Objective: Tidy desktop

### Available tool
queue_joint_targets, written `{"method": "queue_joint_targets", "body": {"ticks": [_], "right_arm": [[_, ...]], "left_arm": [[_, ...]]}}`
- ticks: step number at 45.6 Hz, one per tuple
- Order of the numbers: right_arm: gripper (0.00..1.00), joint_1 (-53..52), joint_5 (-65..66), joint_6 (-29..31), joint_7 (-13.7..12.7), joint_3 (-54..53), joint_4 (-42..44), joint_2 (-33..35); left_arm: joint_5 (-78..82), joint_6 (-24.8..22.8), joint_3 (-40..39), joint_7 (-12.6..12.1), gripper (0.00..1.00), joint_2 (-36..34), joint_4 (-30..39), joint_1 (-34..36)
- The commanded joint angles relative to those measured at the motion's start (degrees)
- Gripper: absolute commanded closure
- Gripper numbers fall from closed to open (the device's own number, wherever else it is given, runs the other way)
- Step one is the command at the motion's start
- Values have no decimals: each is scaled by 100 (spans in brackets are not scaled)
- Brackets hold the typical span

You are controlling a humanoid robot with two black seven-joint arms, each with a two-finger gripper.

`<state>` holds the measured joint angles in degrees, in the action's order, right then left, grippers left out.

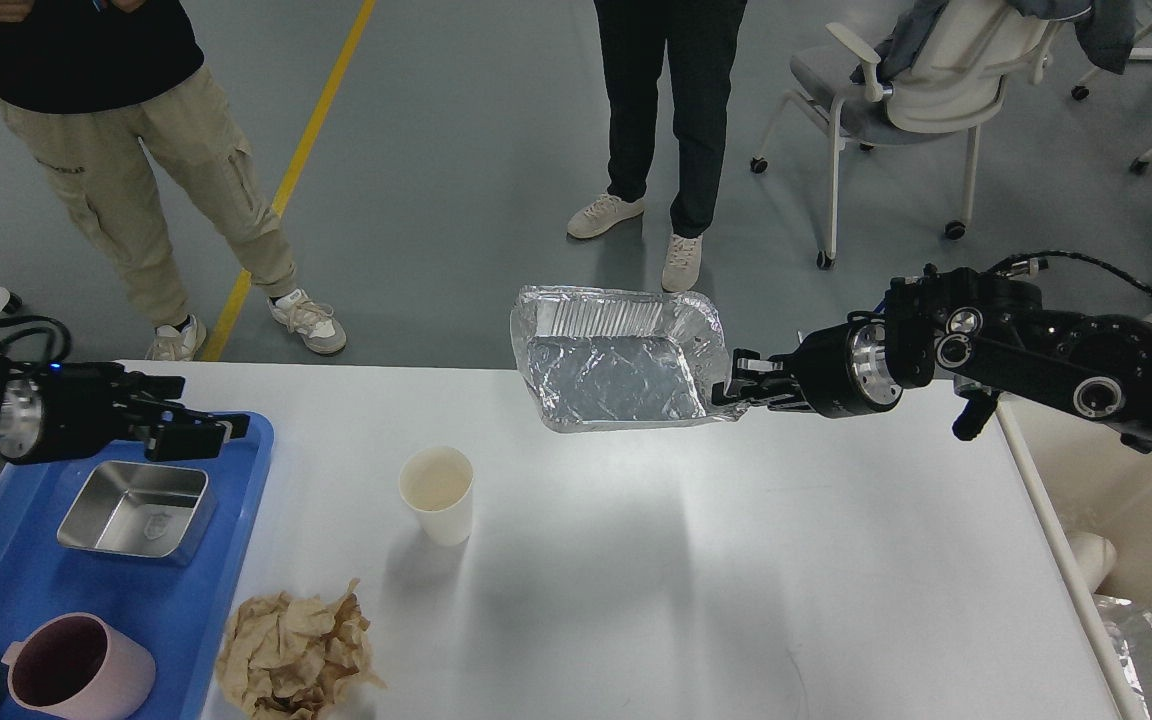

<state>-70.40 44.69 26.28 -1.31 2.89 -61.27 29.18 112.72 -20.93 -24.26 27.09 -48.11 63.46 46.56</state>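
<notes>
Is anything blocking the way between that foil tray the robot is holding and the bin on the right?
Nothing visible does. The right gripper holds the foil tray in the air above the desktop; the cream-coloured bin lies past the table's right edge, with only the arm itself between.

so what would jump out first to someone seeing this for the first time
The crumpled foil tray held in the air over the far edge of the desktop, gripped at its right rim by the right hand. Next, the blue tray at left with a steel container and pink mug on it. A paper cup and wadded brown paper sit on the white surface.
</notes>
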Motion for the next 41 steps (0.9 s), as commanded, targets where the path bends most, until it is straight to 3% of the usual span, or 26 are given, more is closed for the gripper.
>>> {"method": "queue_joint_targets", "body": {"ticks": [1, 17, 41], "right_arm": [[100, 0, 5, -8, -1, 1, 1, 0], [100, 0, 5, -9, -1, -8, -8, 9], [100, 35, 5, -35, 8, -8, -35, 53]], "left_arm": [[127, -25, 316, -45, 3, 557, -36, 292], [136, -25, 1283, -54, 3, 1084, -282, 767], [119, 54, 1310, -63, 3, 1920, -1020, 705]]}}
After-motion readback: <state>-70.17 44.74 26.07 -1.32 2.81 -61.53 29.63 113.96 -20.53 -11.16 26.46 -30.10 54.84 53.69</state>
